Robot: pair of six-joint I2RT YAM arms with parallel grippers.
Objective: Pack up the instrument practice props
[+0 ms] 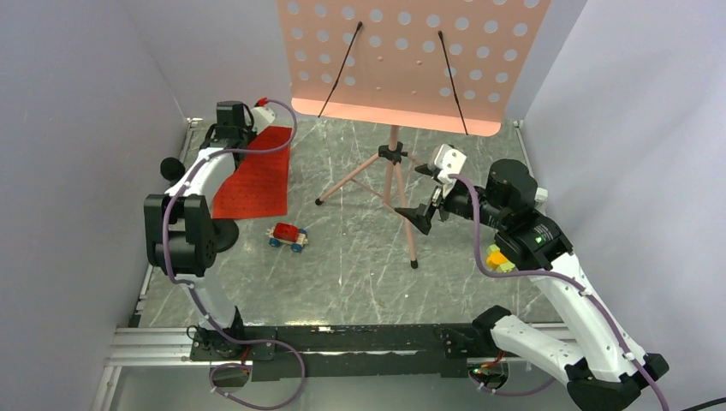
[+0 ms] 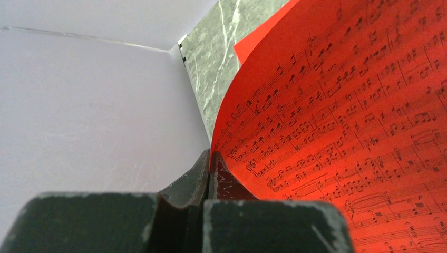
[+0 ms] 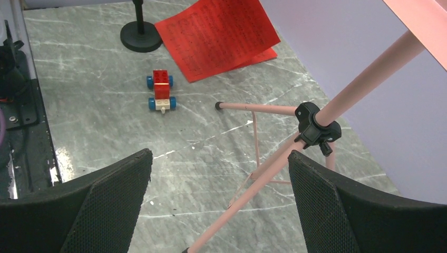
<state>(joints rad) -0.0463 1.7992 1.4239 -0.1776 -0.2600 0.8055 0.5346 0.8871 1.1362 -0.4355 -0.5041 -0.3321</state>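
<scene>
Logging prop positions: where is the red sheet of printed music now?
Top view, far left of the grey table, beyond the red toy car: the red paper sheet of printed notes, one edge pinched in the left hand.

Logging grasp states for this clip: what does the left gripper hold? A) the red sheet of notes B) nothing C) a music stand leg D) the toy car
A: in the left wrist view the left gripper is closed on the edge of the red sheet of notes, which curves up beside its fingers.
</scene>
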